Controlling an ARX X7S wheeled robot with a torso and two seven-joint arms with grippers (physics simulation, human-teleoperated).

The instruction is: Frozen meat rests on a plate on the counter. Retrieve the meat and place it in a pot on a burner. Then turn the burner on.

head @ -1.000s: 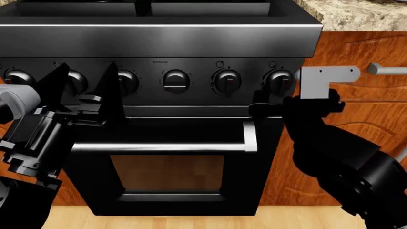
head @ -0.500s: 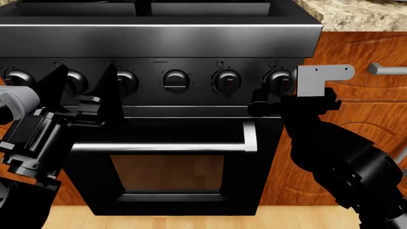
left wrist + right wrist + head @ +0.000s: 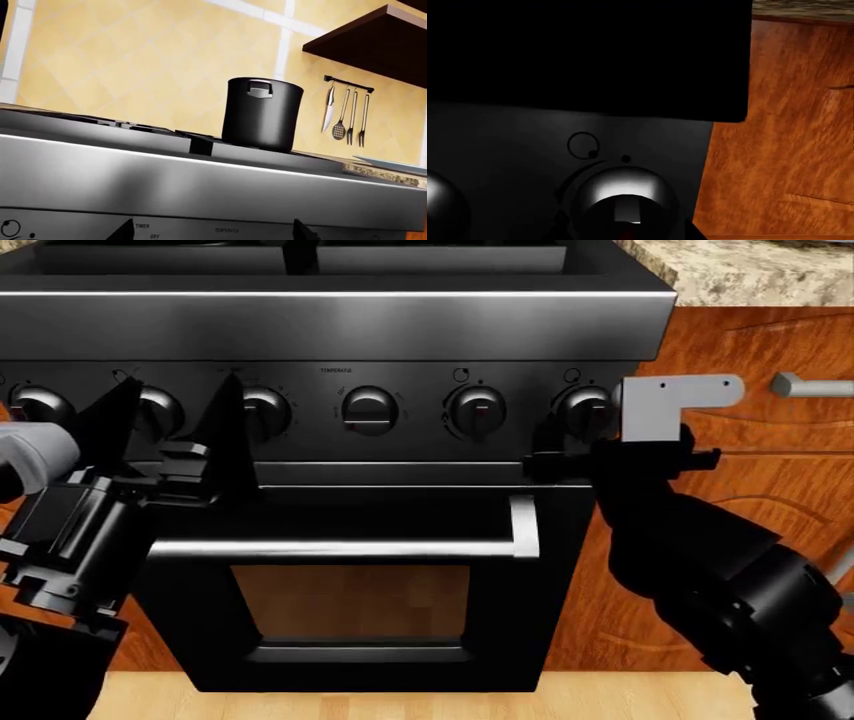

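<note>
From my left wrist camera I see the pot (image 3: 261,114) standing upright on the black stove top (image 3: 133,131), against the yellow tiled wall (image 3: 133,55). A sliver of the plate (image 3: 390,164) shows over the counter (image 3: 383,175) just past the stove's edge; from the pot it lies at about four o'clock. The meat is not visible from here.

From my head, my left pincer (image 3: 180,415) points up at the control panel (image 3: 334,410), its two dark fingers spread wide and holding nothing, their tips between the knobs at the panel's nine o'clock end. My right pincer (image 3: 594,445) is at the outermost knob (image 3: 585,410), at the panel's three o'clock end, beside the wooden cabinet (image 3: 747,470). I cannot tell whether it is closed on that knob; the wrist hides the fingertips.

My right wrist camera sits very close to that knob (image 3: 619,200), with the burner symbol (image 3: 583,145) at its eleven o'clock and orange wood at three.
</note>
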